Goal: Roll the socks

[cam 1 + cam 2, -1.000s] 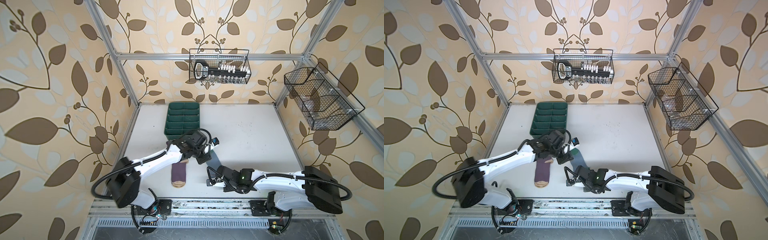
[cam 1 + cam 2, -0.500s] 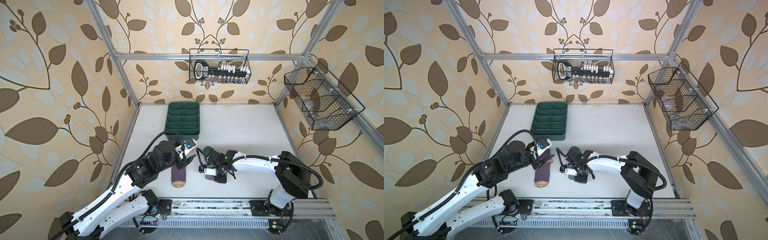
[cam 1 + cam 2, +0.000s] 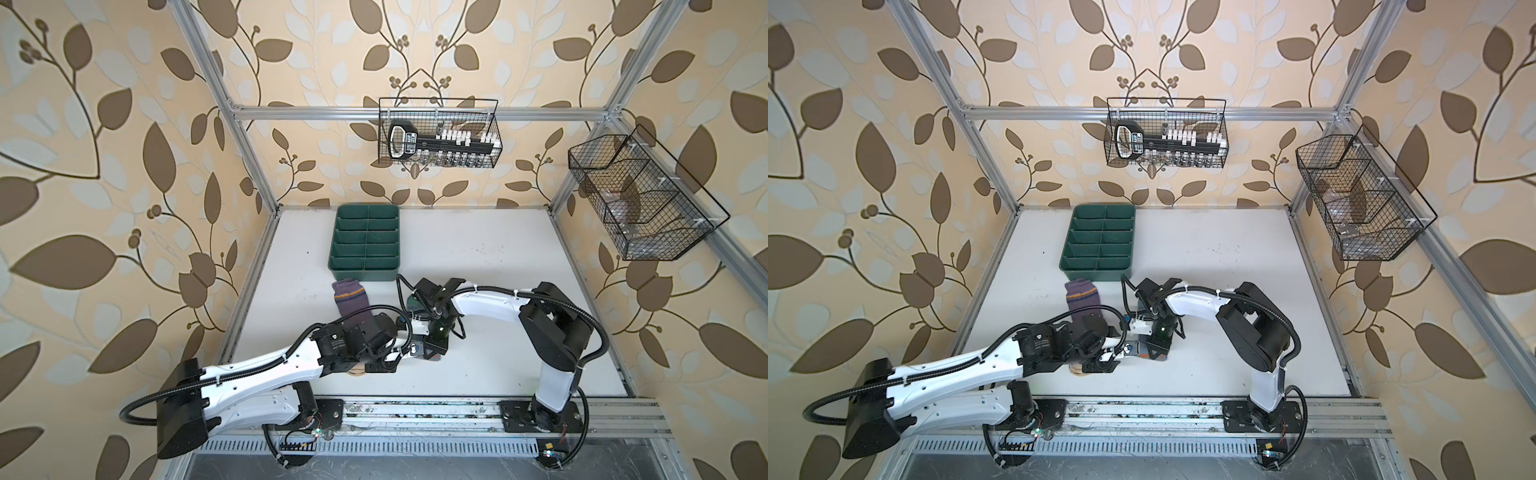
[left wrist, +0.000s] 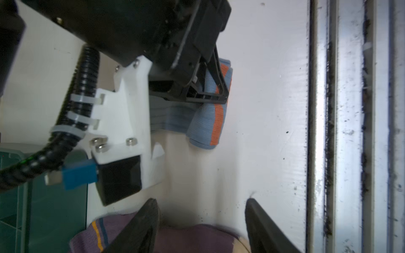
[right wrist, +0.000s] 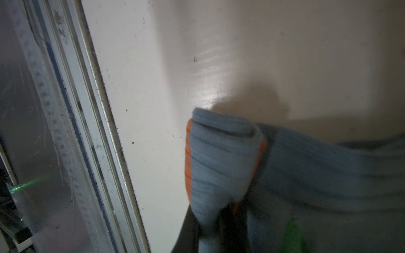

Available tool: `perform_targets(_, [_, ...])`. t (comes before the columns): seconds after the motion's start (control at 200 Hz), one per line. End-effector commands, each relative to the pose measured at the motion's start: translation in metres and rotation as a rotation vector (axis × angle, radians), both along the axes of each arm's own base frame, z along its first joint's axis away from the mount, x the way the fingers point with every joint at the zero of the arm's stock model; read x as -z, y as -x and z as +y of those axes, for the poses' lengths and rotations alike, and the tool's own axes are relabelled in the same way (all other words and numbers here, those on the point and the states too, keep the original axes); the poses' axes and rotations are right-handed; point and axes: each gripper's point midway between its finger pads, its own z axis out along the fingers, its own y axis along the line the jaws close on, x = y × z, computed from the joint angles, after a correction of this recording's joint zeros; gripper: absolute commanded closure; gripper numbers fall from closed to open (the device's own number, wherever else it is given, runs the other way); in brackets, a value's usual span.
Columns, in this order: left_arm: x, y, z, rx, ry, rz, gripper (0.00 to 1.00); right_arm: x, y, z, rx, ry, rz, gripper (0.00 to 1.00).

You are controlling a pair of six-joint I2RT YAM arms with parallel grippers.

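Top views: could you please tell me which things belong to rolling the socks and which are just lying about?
Job: purple sock; grey-blue sock, pinched by the right gripper.
Lying about: green divided tray; back-wall wire basket; side-wall wire basket.

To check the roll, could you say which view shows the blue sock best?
Left wrist view: the blue sock is sharp, its folded end in the right gripper. Right wrist view is closer but blurred; in both top views it is mostly hidden.

Bright, even top views; dimmer, blurred right wrist view.
Glare streaks the worktop (image 5: pixel 210 92); soft shadows underneath, straight lines bowing at edges.
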Motion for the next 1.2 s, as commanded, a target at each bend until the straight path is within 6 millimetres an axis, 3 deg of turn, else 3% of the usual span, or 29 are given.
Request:
perform_targets(0.0, [-0.005,-0.013,-0.02,0.015,0.036,-0.074,0.36,0.035,-0.004,-0.02,-0.039,0.097,0.011,1.0])
perform_targets(0.29, [0.039,-0.006,-0.048,0.034,-0.055,0.013,0.41,0.043,-0.029,-0.04,-0.002,0.121,-0.026,0.99])
perform_targets(0.42, [0.048,-0.019,-0.058,0.001,-0.059,-0.022,0.41,0.04,-0.034,-0.041,0.008,0.104,-0.026,0.98])
perform_targets(0.625, [0.063,-0.036,-0.068,-0.033,-0.071,-0.066,0.49,0.037,-0.031,-0.037,0.014,0.079,-0.005,0.97])
perform_targets(0.87, [0.053,-0.048,-0.073,-0.083,-0.011,-0.137,0.46,0.034,-0.023,-0.033,0.015,0.057,0.035,0.96])
perform_targets(1.05, [0.057,-0.05,-0.077,-0.06,-0.02,-0.148,0.44,0.032,-0.018,-0.031,0.018,0.048,0.065,0.96])
perform_targets(1.195, [0.045,-0.051,-0.081,-0.066,0.013,-0.158,0.43,0.035,-0.014,-0.032,0.022,0.061,0.092,0.96])
